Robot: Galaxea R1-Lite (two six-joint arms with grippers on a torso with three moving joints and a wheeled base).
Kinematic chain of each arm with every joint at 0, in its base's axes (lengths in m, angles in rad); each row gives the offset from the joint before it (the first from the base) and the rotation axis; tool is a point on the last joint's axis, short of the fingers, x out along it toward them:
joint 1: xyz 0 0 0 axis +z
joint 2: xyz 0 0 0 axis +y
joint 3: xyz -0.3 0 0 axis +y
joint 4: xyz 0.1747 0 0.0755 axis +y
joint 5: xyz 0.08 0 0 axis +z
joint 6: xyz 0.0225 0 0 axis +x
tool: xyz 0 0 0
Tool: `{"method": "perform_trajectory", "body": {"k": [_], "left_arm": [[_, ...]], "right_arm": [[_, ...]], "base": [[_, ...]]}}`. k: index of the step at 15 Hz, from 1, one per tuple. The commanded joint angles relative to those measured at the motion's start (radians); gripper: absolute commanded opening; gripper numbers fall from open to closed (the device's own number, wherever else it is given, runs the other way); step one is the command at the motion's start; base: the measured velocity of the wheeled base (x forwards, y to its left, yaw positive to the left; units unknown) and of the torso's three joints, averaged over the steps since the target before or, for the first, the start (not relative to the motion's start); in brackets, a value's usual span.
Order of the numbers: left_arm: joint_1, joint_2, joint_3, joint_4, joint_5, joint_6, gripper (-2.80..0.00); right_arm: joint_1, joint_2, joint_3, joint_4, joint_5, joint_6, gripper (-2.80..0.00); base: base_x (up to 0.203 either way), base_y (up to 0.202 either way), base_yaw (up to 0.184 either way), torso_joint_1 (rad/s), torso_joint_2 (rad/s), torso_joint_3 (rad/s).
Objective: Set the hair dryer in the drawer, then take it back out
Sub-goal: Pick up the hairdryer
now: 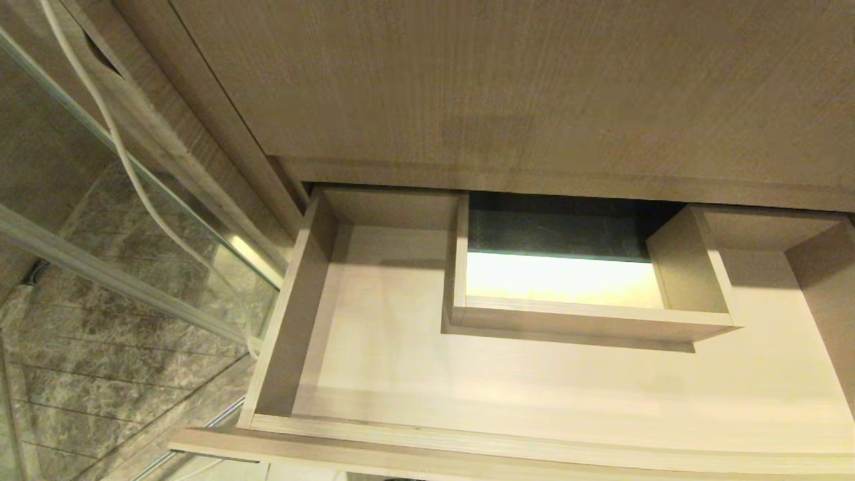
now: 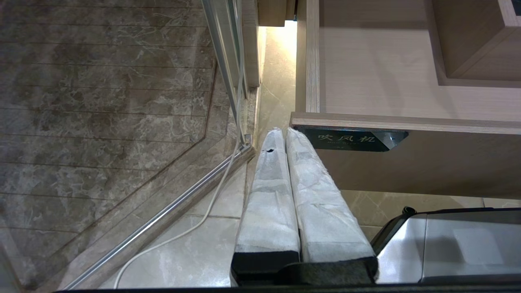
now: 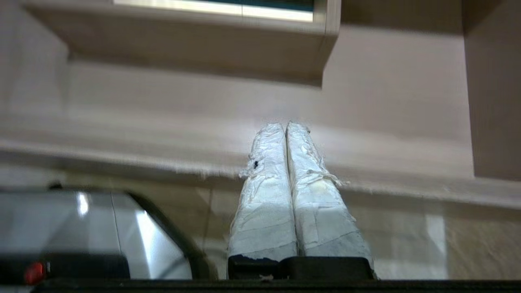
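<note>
Scanning from my left, I see a white cord (image 1: 127, 160) running down past the glass shower door (image 1: 80, 200) to the marble floor (image 2: 101, 101); whether it belongs to the hair dryer I cannot tell, because the hair dryer itself shows in none of my views. That is the relation everything turns on: I have no direction to it from either tool, no read on how its barrel lies, and no basis for picking the nearer arm.

Next comes the left tool (image 2: 281, 132), hanging low outside the left front corner of the drawer (image 1: 534, 441), its tips just left of the small dark plate (image 2: 352, 140) with printed characters on the drawer front. Its two wrapped fingers (image 2: 264, 195) are pressed together, gripping nothing and touching nothing that I can see.

The drawer is pulled out and bare, its pale bottom showing all round the boxed cut-out (image 1: 588, 321) at the back centre, with the taller wood-grain panel (image 1: 501, 87) above it.

Further right, the right tool (image 3: 285, 126) points at the drawer from the front, tips above the front lip, fingers (image 3: 317, 195) clenched on themselves and empty.

My judgement: with the drawer empty and both tools closed on nothing, either the dryer has not gone in or it is already back out. I would find it before committing an arm.
</note>
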Motion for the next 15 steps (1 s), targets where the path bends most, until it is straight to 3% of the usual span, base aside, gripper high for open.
{"method": "perform_trajectory", "body": {"k": [1,15], "left_arm": [[0.0,-0.001,0.0,0.0,0.0,0.0,-2.8],[0.0,-0.001,0.0,0.0,0.0,0.0,-2.8]], "right_arm": [[0.004,-0.035,0.061,-0.098,0.003,0.021,-2.8],[0.003,-0.036,0.068,-0.104,-0.002,0.056,-2.8]], "base": [[0.0,0.0,0.0,0.0,0.0,0.0],[0.0,0.0,0.0,0.01,-0.02,-0.003]]}}
